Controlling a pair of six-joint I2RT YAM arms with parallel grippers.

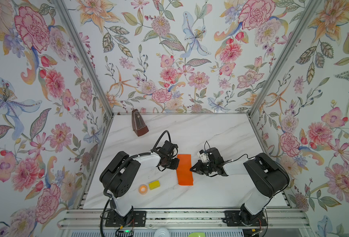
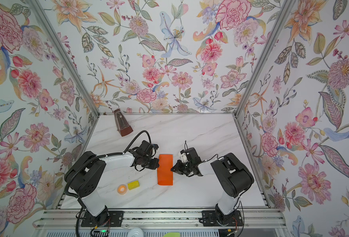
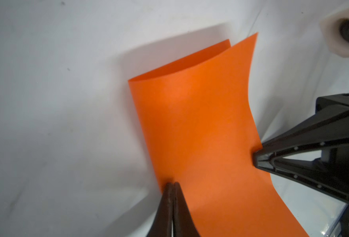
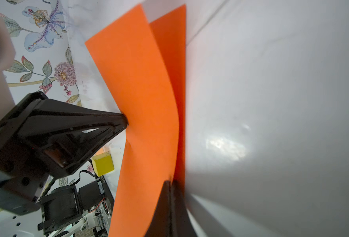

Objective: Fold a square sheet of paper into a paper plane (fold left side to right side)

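- The square sheet of paper (image 1: 185, 170) lies on the marble table (image 1: 220, 131). It is doubled over into a tall narrow strip, just right of the yellow block (image 1: 154, 184), and reaches farther back than the block.
- In both top views the strip looks flat. Only the wrist views show its upper layer bowing up off the lower one, with the far corners not matching.
- The left gripper (image 1: 178, 163) comes in from the yellow block's side, farther back than the block, and its tip touches the sheet's folded long edge.
- The left wrist view shows that gripper's fingers (image 3: 165, 205) pressed together with their tips on that edge. I cannot tell whether any paper is caught between them.
- The right gripper (image 1: 190, 170) meets the sheet's open long edge, on the side away from the yellow block.
- The right wrist view shows its fingers (image 4: 162, 205) pressed together where the two layers part. Again I cannot tell whether paper is pinched.
- Each wrist view also catches the opposite arm. The left wrist view shows the right gripper (image 3: 255, 159) with the edge drawn inward at its tip. The right wrist view shows the left gripper (image 4: 125, 121) with a small wrinkle beside its tip.
- Of the wrist views, only the right one takes in the yellow block (image 4: 103, 164), seen beyond the left gripper.
- Only the top views show the whole orange tape ring (image 1: 143, 189) just left of the yellow block. They also show the brown metronome (image 1: 138, 124) well behind the block, by the back wall.
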